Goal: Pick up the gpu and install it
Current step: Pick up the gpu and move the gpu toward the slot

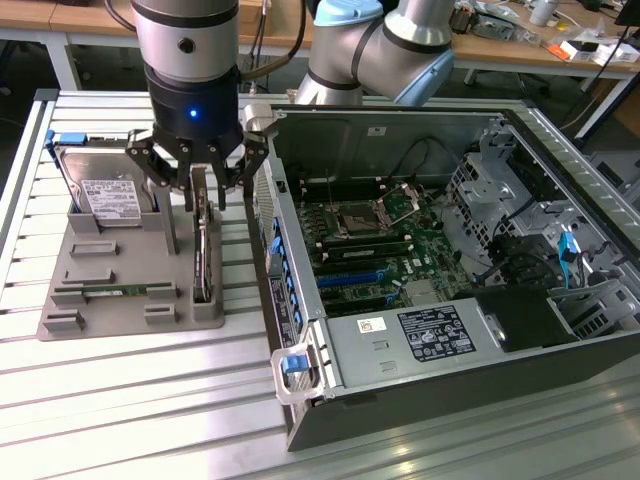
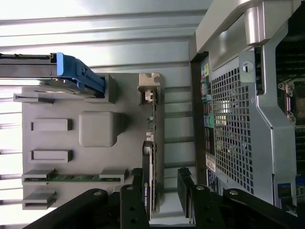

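Note:
The gpu (image 1: 203, 250) stands on edge in a slot of the grey holder (image 1: 130, 305), a thin dark card with a silver bracket at one end. My gripper (image 1: 203, 190) hangs right over its upper edge, open, with a finger on each side of the card. In the wrist view the gpu (image 2: 151, 138) runs edge-on between my gripper's (image 2: 162, 193) two black fingers (image 2: 187, 188), lying closer to one of them, and neither finger presses on it.
On the holder (image 2: 95, 143), a silver hard drive in a blue frame (image 1: 105, 195) (image 2: 71, 71) and a green memory stick (image 2: 76, 177). The open computer case (image 1: 430, 260) (image 2: 238, 124) lies at the exterior view's right, motherboard with blue slots (image 1: 350, 275) exposed.

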Motion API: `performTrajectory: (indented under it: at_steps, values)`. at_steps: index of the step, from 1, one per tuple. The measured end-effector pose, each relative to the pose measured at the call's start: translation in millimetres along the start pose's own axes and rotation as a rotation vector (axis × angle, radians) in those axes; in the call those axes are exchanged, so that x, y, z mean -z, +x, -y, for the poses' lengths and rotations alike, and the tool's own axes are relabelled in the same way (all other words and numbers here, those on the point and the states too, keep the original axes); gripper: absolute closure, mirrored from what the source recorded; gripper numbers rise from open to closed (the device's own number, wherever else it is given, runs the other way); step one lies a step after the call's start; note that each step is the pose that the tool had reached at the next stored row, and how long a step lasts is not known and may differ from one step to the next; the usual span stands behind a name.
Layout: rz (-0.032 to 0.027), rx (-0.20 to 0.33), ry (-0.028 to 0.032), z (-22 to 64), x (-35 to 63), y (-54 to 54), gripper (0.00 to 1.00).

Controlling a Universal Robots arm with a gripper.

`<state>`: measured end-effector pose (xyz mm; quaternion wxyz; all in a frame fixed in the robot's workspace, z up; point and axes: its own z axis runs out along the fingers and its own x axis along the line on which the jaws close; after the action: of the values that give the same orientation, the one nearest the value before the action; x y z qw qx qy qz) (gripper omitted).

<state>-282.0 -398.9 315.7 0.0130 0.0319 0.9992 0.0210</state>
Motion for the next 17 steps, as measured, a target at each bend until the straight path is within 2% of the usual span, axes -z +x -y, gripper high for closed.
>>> performTrajectory:
  at_steps: [17]
  values:
    - [-0.0001, 0.0, 0.0001, 0.6, -12.4, 0.3, 0.58]
